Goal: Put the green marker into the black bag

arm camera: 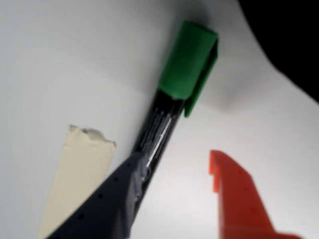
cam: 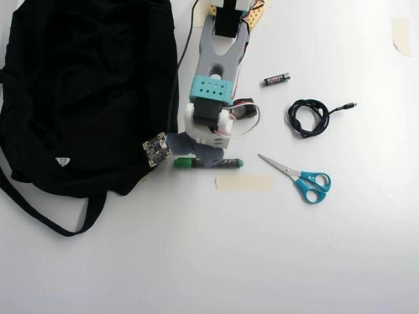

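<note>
The green marker lies flat on the white table, green cap toward the black bag, which sprawls over the left of the overhead view. My gripper is low over the marker's middle. In the wrist view the marker runs up from beside the dark grey finger, its barrel against that finger. The orange finger stands apart on the right, with bare table between it and the barrel. The gripper is open. A corner of the bag shows at the top right.
A strip of beige tape lies just below the marker, also seen in the wrist view. Teal-handled scissors, a coiled black cable and a small battery lie to the right. The bag's strap loops at the lower left.
</note>
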Available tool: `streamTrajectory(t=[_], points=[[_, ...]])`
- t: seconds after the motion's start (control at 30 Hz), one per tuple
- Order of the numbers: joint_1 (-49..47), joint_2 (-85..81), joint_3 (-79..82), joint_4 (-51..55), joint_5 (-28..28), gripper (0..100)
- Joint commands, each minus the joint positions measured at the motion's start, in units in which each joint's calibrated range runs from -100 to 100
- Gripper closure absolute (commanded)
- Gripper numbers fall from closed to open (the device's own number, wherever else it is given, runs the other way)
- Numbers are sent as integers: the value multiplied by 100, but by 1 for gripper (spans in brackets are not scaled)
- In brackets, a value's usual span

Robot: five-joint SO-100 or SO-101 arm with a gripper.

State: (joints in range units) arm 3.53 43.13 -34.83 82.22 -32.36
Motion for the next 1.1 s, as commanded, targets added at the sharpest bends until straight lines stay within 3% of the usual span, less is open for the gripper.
streamTrajectory(t=[0.0, 1.07], points=[[-68, -89, -183, -40, 16, 82], [-181, 351, -453, -410, -78, 77]])
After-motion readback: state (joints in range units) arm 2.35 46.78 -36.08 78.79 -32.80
